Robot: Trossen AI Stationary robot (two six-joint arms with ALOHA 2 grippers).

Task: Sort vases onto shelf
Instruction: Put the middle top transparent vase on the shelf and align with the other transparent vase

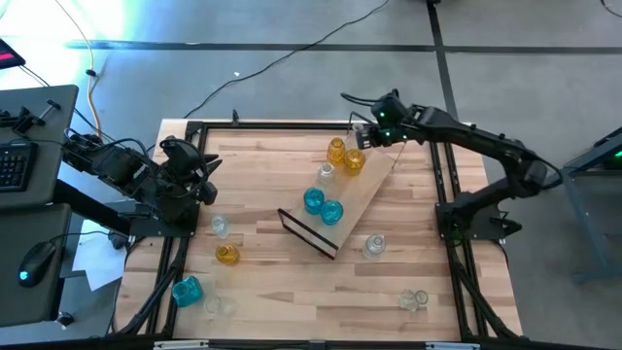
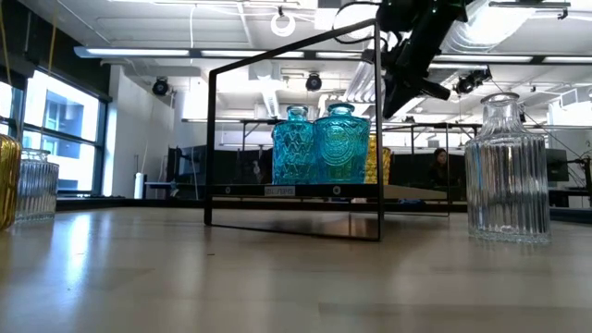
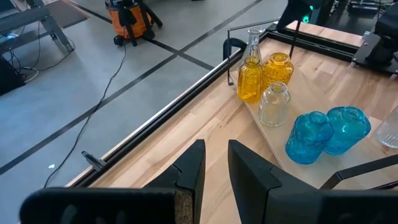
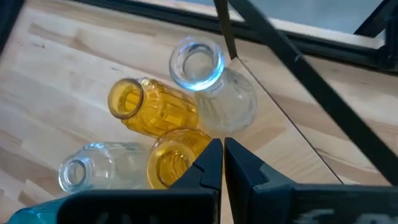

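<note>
**Vase sorting partly done: some vases on the shelf, others loose on the tabletop**

At the left, the left end effector [image 1: 206, 175] hovers over the tabletop [image 1: 272, 292] edge, its fingers a narrow gap apart, holding and touching nothing. Near it several vases are unsorted: a clear vase [image 1: 221, 226], an amber vase [image 1: 227, 255], a teal vase [image 1: 187, 290] and a faint clear one beside that.

In the middle, the shelf [image 1: 364, 199], a light-wood board with black wire end frames, lies diagonally on the tabletop. It carries two teal vases [image 1: 323, 206], a small clear vase [image 1: 326, 173], two amber vases [image 1: 345, 156] and, in the wrist views, a clear long-necked vase [image 4: 211, 84].

At the right, the right end effector [image 1: 370, 134] hangs closed just above the amber pair at the shelf's far end, holding nothing. Two more clear vases [image 1: 374, 246] [image 1: 413, 299] stand off the shelf, so by my estimate about half remain to place.
</note>
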